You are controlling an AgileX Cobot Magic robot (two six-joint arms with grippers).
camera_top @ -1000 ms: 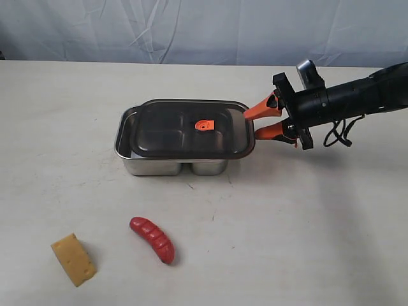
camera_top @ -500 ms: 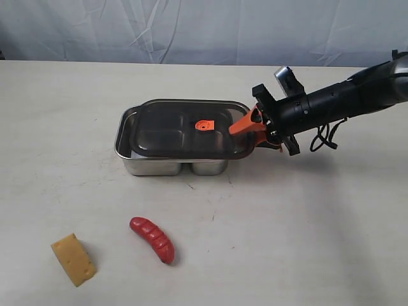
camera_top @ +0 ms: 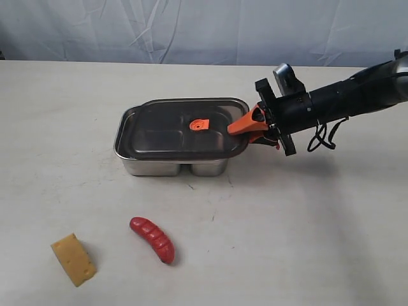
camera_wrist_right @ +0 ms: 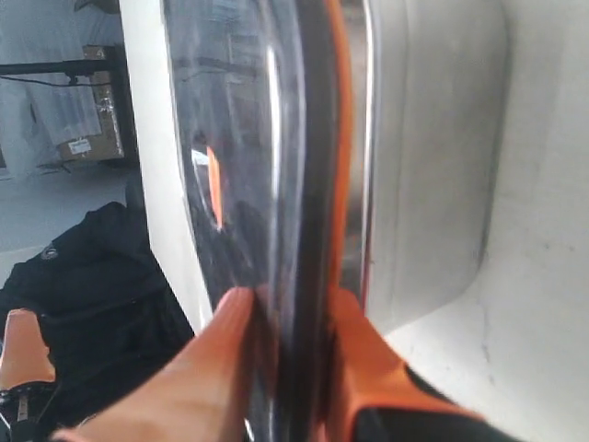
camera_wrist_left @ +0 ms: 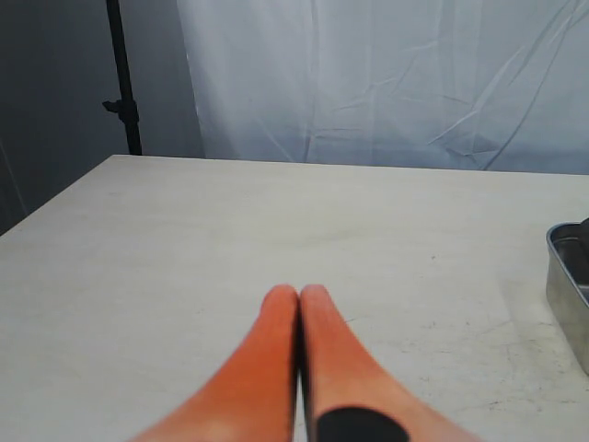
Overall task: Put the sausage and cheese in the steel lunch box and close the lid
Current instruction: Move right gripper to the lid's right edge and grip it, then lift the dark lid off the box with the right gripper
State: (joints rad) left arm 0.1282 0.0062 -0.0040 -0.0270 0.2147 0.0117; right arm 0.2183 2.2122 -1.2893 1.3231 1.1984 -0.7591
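The steel lunch box (camera_top: 159, 167) stands mid-table with the dark translucent lid (camera_top: 166, 132) over it, orange valve tab (camera_top: 199, 124) on top. My right gripper (camera_top: 245, 129) is shut on the lid's right edge, which is raised slightly; in the right wrist view the orange fingers (camera_wrist_right: 363, 350) pinch the lid (camera_wrist_right: 276, 184) and its orange seal. The red sausage (camera_top: 153, 239) and the yellow cheese (camera_top: 73, 259) lie on the table in front of the box. My left gripper (camera_wrist_left: 299, 299) is shut on nothing, over bare table, with a corner of the lunch box (camera_wrist_left: 566, 276) beside it.
A pale backdrop cloth (camera_top: 191, 29) hangs behind the table. A black stand pole (camera_wrist_left: 120, 83) rises off the table's far corner in the left wrist view. The right arm's cable (camera_top: 325, 134) dangles near the table.
My right gripper moved in from the right and shut on the lid's right edge. The lid has shifted a little left and its gripped edge has risen.
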